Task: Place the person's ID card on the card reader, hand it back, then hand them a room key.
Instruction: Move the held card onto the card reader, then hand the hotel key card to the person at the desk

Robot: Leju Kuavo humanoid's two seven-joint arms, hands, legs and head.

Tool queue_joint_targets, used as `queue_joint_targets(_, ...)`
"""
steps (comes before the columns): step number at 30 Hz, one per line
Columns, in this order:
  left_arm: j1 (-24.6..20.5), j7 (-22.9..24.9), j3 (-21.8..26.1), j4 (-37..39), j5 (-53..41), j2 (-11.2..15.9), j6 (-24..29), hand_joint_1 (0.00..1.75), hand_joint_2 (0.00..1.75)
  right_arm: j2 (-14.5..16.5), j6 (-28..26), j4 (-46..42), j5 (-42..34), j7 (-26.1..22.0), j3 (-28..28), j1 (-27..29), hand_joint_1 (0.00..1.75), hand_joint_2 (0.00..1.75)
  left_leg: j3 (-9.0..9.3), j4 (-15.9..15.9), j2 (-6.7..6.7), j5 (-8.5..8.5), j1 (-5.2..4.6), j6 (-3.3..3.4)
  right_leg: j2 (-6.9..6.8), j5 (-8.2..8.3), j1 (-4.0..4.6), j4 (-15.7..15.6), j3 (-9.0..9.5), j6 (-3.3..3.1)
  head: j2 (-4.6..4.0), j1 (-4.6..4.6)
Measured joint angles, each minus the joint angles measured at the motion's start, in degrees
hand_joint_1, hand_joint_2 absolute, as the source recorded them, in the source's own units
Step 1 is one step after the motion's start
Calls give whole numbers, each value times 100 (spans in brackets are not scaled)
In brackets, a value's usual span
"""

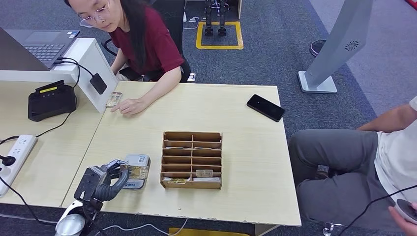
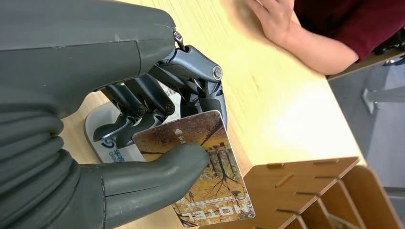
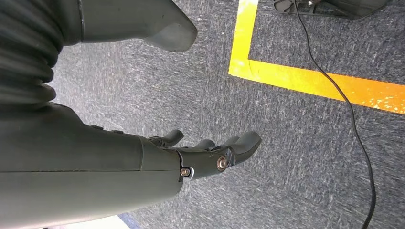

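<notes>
Wooden desk (image 1: pixel 236 162): left hand (image 1: pixel 105 179) pinches the room key (image 2: pixel 200 167) above the card reader (image 1: pixel 136 171); right hand (image 3: pixel 210 155) hangs empty, fingers apart. Next, carry it far toward the person's hand (image 1: pixel 129 105).

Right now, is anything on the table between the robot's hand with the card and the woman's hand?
No. In the head view, bare tabletop runs from the left hand, gripping the card, to the person's hand.

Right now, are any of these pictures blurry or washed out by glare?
Head view: sharp, evenly lit. Left wrist view: the hotel key card is crisp, the person's hand soft, with bright glare on the table. Right wrist view: the carpet looks streaky.
</notes>
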Motion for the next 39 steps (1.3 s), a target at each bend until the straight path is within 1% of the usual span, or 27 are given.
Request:
queue_joint_targets(4,-11,20,-79,18,-118,-7,78,175,175,5,3,0,30,-3,-1,-2,0,175,1,0,0,1,0,-1,0,1,0,0,0,0,2,0)
queue_joint_targets(8,-70,53,-285,176,-389,-56,315,175,175,7,18,0,59,34,-9,-5,0,175,0,0,0,2,0,-2,1,0,0,0,-1,0,2,0)
queue_joint_targets(12,-222,86,-314,342,-566,-131,569,175,175,7,19,0,142,74,-40,-8,0,175,-1,0,-1,2,-1,-2,0,1,-1,0,-1,0,2,0)
queue_joint_targets(17,-478,144,-314,588,-514,-189,733,175,175,10,23,0,222,38,-66,-10,0,175,-1,0,-1,2,0,-1,0,2,0,1,0,0,1,0)
queue_joint_targets(25,-734,169,-294,904,-465,-186,797,175,175,11,49,0,253,52,-96,-10,0,175,-1,0,-1,2,0,-2,0,1,0,1,-1,0,2,0)
queue_joint_targets(35,-949,173,-124,1191,-437,-176,826,175,175,11,84,0,345,57,-101,-10,0,175,-2,0,-2,3,0,-1,-1,1,0,1,0,0,2,0)
queue_joint_targets(39,-1007,172,-57,1277,-443,-114,814,175,175,11,87,0,350,50,-101,-11,0,175,-2,0,-2,3,0,-2,0,2,0,3,0,0,2,0)
